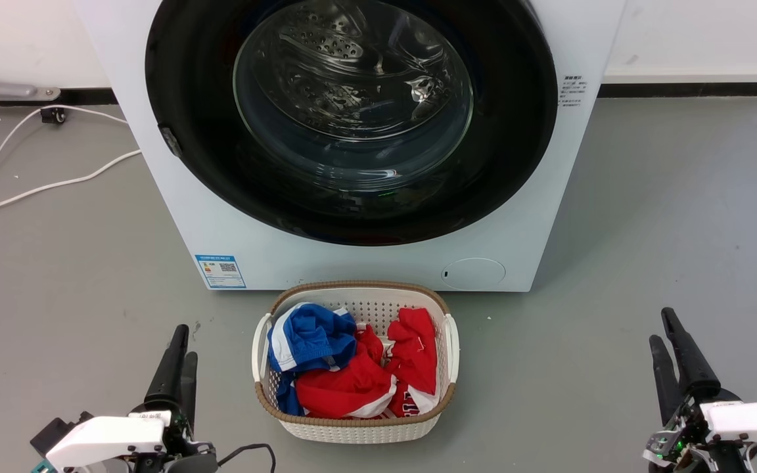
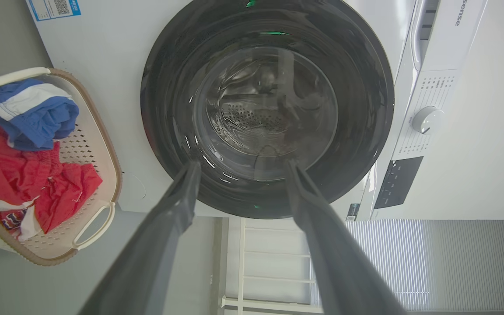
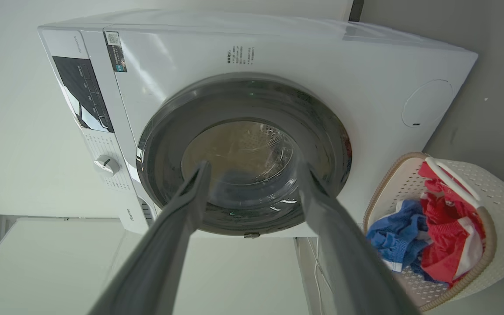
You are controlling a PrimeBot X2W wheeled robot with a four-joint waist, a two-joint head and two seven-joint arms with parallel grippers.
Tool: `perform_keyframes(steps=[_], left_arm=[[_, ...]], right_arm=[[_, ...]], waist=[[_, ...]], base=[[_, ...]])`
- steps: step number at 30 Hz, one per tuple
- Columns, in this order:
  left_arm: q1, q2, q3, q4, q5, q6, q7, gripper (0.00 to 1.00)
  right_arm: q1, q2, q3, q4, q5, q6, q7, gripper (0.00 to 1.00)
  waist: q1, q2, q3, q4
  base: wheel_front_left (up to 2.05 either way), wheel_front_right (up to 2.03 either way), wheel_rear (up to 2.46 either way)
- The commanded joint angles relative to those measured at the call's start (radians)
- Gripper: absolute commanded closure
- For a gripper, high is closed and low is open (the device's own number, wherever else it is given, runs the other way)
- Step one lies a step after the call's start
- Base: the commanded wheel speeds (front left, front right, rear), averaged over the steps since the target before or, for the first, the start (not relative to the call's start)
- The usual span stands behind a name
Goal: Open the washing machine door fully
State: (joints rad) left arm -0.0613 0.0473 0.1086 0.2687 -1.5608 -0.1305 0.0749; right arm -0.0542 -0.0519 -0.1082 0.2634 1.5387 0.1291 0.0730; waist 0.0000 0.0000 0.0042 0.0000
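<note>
Head view: the door (image 1: pixel 352 118) sits shut, flush in the machine (image 1: pixel 326 266) front and reaching almost to both side edges. A small grey catch (image 1: pixel 169 141) shows on its left rim. The left gripper (image 1: pixel 186 343) and right gripper (image 1: pixel 661 326) are held well above the floor with the basket (image 1: pixel 352 430) between them. The door lies ahead of and about level with both, well apart.

Left wrist view: the fingers (image 2: pixel 177 205) stand apart, aimed at the glass without touching it.

Right wrist view: the fingers (image 3: pixel 182 205) are likewise apart and frame the glass from a distance.

The catch is on the left arm's side, so that arm looks better placed to pull.
</note>
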Motion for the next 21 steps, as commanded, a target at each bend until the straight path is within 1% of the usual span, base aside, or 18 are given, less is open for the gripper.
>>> perform_keyframes(steps=[1,6,21], left_arm=[[-0.014,0.002,0.007,-0.028,0.031,0.003,-0.011,0.0],[-0.011,0.002,0.004,-0.067,0.126,0.019,-0.035,0.0],[0.013,0.002,-0.061,-0.158,0.472,0.104,-0.098,0.0]], right_arm=[[-0.006,-0.002,-0.001,-0.032,-0.042,0.001,-0.011,0.0],[0.004,-0.002,0.0,-0.07,-0.142,0.002,-0.035,0.0],[0.036,-0.001,0.045,-0.168,-0.504,0.002,-0.098,0.0]], waist=[[0.0,0.0,0.0,0.0],[0.0,0.0,0.002,0.0],[0.0,0.0,0.005,0.001]], base=[[0.0,0.0,0.0],[0.0,0.0,0.0],[0.0,0.0,0.0]])
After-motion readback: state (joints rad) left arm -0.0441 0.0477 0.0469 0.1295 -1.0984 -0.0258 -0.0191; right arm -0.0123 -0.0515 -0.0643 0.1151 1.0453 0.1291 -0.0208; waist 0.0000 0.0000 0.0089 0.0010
